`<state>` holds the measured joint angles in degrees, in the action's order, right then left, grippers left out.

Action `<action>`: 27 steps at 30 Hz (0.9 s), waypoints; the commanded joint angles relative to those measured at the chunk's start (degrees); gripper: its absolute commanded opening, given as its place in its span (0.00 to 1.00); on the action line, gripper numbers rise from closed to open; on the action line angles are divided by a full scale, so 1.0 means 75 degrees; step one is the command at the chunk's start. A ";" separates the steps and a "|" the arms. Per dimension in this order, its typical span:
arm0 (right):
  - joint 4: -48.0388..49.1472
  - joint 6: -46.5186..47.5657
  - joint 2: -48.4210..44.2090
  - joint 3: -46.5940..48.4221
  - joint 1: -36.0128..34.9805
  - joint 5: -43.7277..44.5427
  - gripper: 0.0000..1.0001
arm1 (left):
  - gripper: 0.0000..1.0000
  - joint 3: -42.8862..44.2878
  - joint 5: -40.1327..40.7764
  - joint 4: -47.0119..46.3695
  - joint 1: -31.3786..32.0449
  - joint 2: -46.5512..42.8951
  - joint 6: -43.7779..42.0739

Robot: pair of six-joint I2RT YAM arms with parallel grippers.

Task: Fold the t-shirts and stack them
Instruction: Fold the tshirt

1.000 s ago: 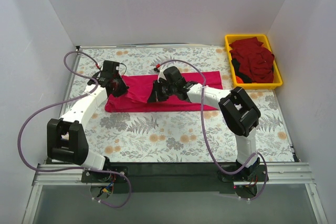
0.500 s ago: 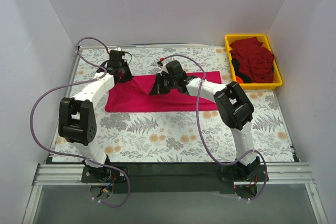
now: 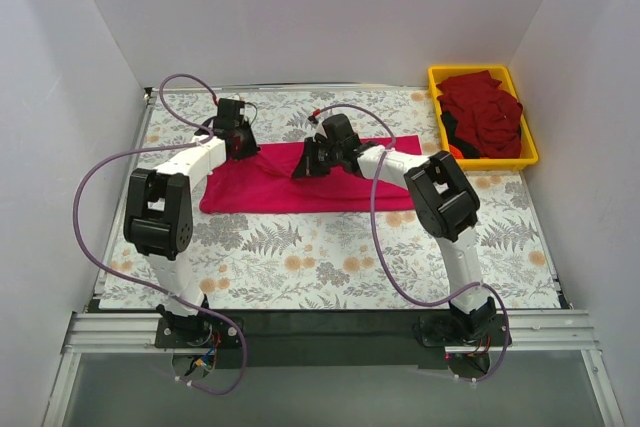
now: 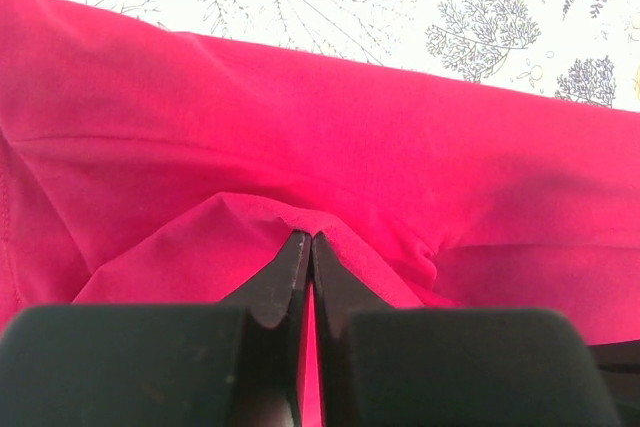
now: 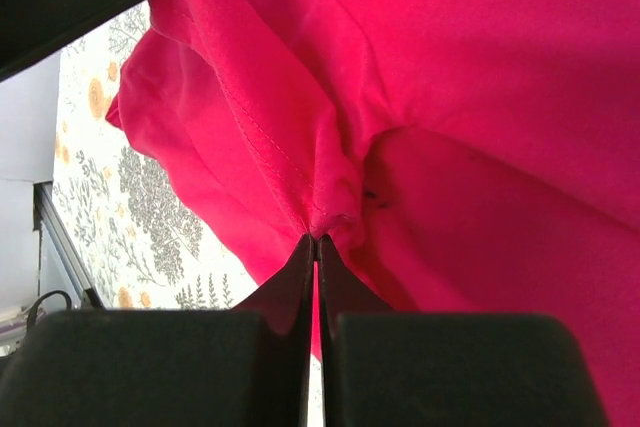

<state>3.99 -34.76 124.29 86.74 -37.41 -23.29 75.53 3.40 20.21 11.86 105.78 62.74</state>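
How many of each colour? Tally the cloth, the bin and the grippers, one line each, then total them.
Magenta-pink t-shirt: 1
Crimson pile in the bin, single shirts not countable: 1
Yellow bin: 1
Black, left gripper and right gripper: 2
Total: 5

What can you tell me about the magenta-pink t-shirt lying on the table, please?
The magenta-pink t-shirt is soft, thin cloth with a stitched hem, spread as a wide, wrinkled band on the floral table. The left gripper pinches its far left edge, the right gripper a fold in from the far edge, left of the middle; both bunch the cloth.
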 commanded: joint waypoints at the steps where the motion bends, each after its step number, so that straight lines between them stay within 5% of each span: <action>1: 0.0078 -0.0006 0.0162 0.0376 0.0077 0.0046 0.06 | 0.06 0.0324 0.0004 -0.0339 0.0024 0.0064 -0.0162; 6: 0.0066 0.0322 0.0046 0.0388 0.0124 0.0397 0.23 | 0.24 0.0453 -0.0066 -0.0573 0.0024 0.0181 -0.0069; 11: -0.0121 0.1094 -0.0667 0.0061 0.0124 0.0866 0.49 | 0.72 0.0652 -0.0371 -0.0655 0.0024 -0.0098 0.0259; 21: -0.0953 0.2619 -0.3175 -0.2153 0.0534 0.2460 0.73 | 0.81 -0.0940 -0.0359 0.0060 0.0036 -0.1704 0.2824; 27: -0.1375 0.2877 -0.4687 -0.3593 0.0862 0.3010 0.84 | 0.84 -0.1504 -0.0441 -0.0245 0.0048 -0.1495 0.3621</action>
<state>-3.49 -15.92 92.99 63.68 -31.68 -4.58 65.47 0.36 18.46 11.86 94.21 84.47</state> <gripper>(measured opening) 0.828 0.836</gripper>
